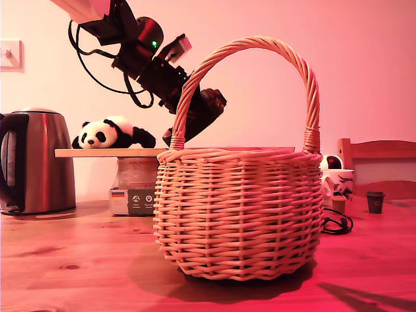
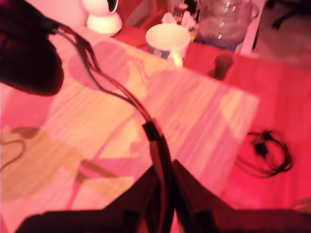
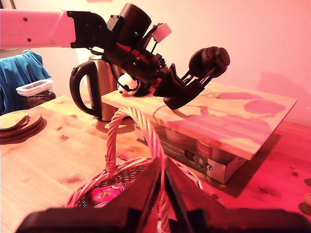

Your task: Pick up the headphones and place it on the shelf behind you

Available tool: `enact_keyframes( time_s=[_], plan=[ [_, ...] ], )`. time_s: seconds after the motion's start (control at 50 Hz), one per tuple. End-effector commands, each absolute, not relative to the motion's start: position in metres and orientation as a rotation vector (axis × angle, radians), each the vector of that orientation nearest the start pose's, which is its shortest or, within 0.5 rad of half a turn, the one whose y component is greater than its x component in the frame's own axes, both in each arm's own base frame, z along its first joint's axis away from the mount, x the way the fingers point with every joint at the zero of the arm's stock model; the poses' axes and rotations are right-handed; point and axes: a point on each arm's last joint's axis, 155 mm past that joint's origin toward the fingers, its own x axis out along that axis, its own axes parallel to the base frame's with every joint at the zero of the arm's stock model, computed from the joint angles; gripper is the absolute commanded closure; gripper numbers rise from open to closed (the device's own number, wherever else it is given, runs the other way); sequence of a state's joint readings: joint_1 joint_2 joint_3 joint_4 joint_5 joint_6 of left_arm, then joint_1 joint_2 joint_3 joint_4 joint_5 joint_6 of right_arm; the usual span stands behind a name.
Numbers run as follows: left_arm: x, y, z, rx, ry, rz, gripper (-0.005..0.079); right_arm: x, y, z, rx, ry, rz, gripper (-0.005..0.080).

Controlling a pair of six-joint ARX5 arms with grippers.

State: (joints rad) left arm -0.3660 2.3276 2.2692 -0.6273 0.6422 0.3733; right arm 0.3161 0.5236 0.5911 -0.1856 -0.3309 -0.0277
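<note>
Exterior view: an arm reaches behind the basket (image 1: pixel 238 214) above the shelf (image 1: pixel 107 153). First wrist view: my first gripper (image 2: pixel 164 187) is clenched on the headphones (image 2: pixel 29 58) (by the headband) over the plank. Second wrist view: my second gripper (image 3: pixel 163 187) is closed, empty. Next, I judge: lower, then release.

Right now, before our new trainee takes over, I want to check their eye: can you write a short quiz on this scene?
1. True or false: my first tool holds the headphones.
2. Which soft toy lies on the shelf?
3. In the exterior view, the kettle stands on which side of the basket: A left, B right?
Key: 1 true; 2 a panda; 3 A.
</note>
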Motion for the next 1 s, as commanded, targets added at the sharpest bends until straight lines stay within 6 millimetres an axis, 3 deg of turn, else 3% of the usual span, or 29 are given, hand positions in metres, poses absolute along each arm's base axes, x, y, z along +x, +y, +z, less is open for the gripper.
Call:
enact_keyframes(
  time_s=[0.0,0.26,0.48,0.78,0.98],
  plan=[
    [0.537,-0.327,0.188,0.213,0.55,-1.097,0.0766,0.239,0.143,0.292,-0.028,0.089,0.657,0.0765],
    [0.541,-0.327,0.19,0.224,0.53,-1.083,0.0764,0.238,0.143,0.292,-0.029,0.088,0.659,0.0765],
    [0.544,-0.324,0.186,0.238,0.545,-1.053,0.0583,0.238,0.143,0.292,-0.029,0.087,0.659,0.0765],
    [0.549,-0.32,0.184,0.255,0.55,-1.019,0.0529,0.238,0.143,0.293,-0.032,0.083,0.659,0.0765],
    [0.55,-0.321,0.198,0.262,0.521,-1.02,0.0507,0.238,0.143,0.293,-0.032,0.083,0.659,0.0765]
  ],
)
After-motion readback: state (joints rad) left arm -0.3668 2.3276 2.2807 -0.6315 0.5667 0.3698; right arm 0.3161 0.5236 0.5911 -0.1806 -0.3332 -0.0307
